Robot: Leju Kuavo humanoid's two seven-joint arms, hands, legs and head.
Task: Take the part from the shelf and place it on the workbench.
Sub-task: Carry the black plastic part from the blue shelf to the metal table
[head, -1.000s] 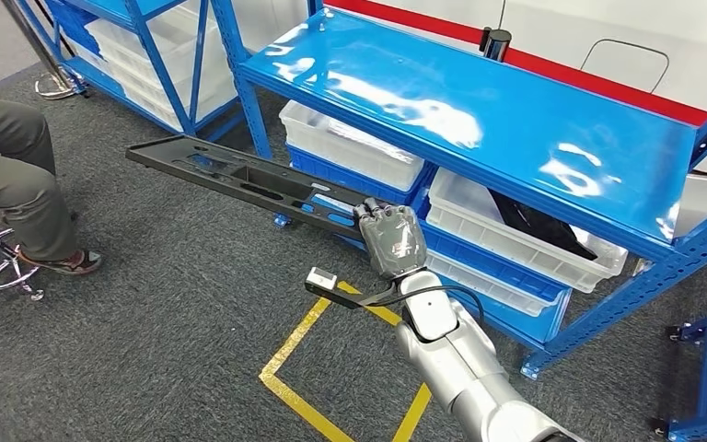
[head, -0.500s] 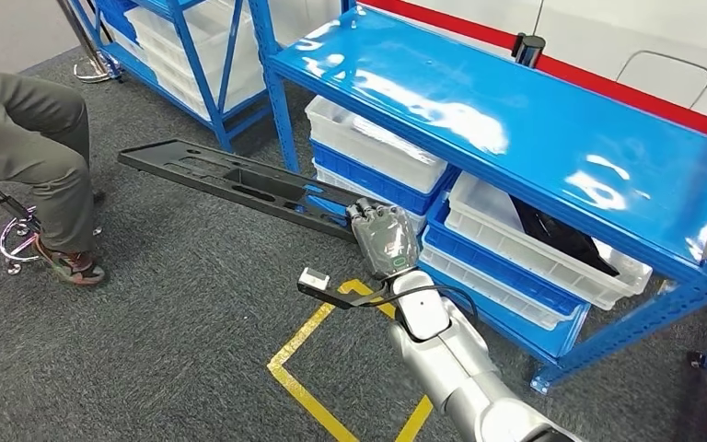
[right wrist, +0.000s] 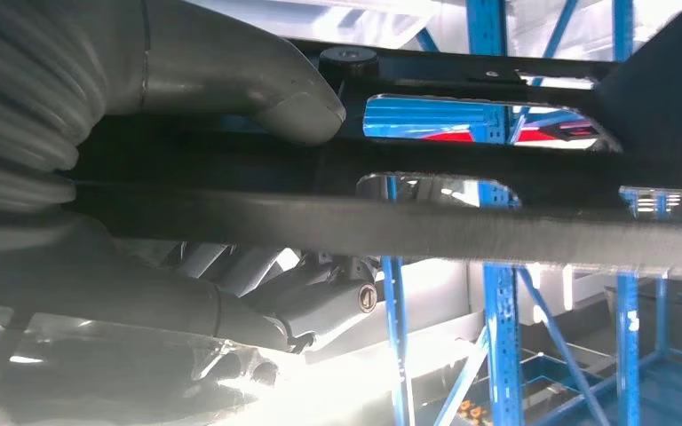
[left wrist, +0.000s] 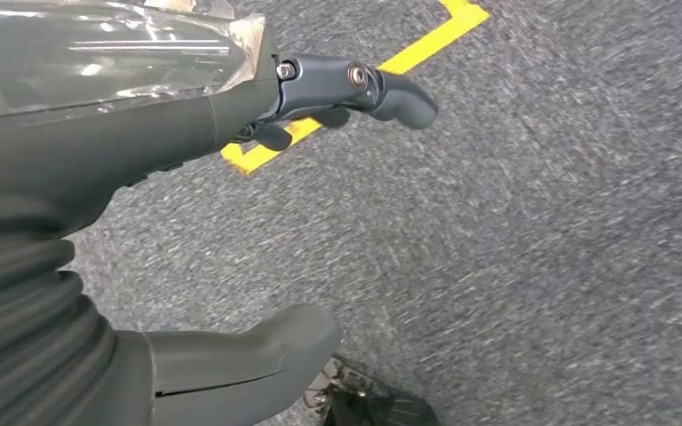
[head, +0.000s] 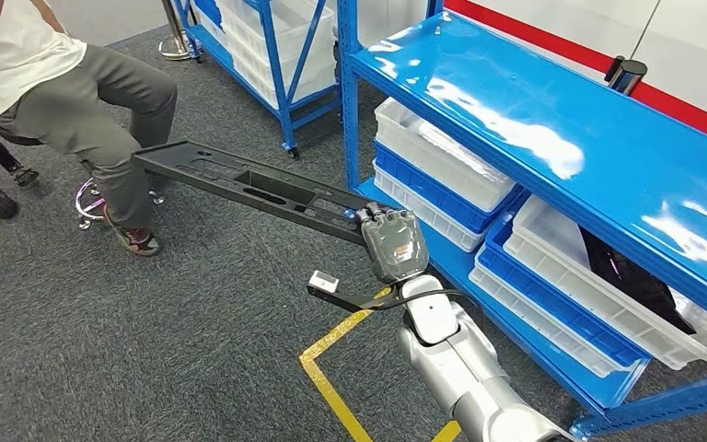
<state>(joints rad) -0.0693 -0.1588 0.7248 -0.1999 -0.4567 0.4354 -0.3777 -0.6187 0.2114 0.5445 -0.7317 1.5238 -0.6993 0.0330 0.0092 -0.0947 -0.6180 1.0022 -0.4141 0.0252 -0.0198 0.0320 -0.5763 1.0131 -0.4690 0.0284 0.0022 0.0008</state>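
The part [head: 253,187], a long flat black panel with slotted cut-outs, hangs level in the air above the grey carpet [head: 147,350] in the head view. It runs from the picture's middle out toward ten o'clock. The right hand [head: 391,241] grips its near end, fingers wrapped over the top edge, with the silver arm coming up from five o'clock. The part's far end reaches to just in front of the knee of a seated person [head: 74,101] at ten o'clock. A blue shelf [head: 552,138] takes up the one-to-three o'clock side, well apart from the part's free end, with white bins [head: 442,161] stacked beneath its top board. One bin [head: 626,276] at four o'clock holds another dark item. Yellow tape [head: 336,341] marks the carpet at six o'clock, below the wrist.

In the left wrist view, the left hand [left wrist: 231,222] hangs over the carpet with nothing in it. Its thumb and dark fingers [left wrist: 382,89] are spread apart, and a corner of yellow tape [left wrist: 391,62] lies beyond the fingertips.

In the right wrist view, the part [right wrist: 462,191] crosses the whole frame as a dark bar. The grey thumb [right wrist: 266,84] presses against one side of it and the fingers [right wrist: 320,293] close on the other. Blue shelf uprights [right wrist: 497,293] show through and past its slots.
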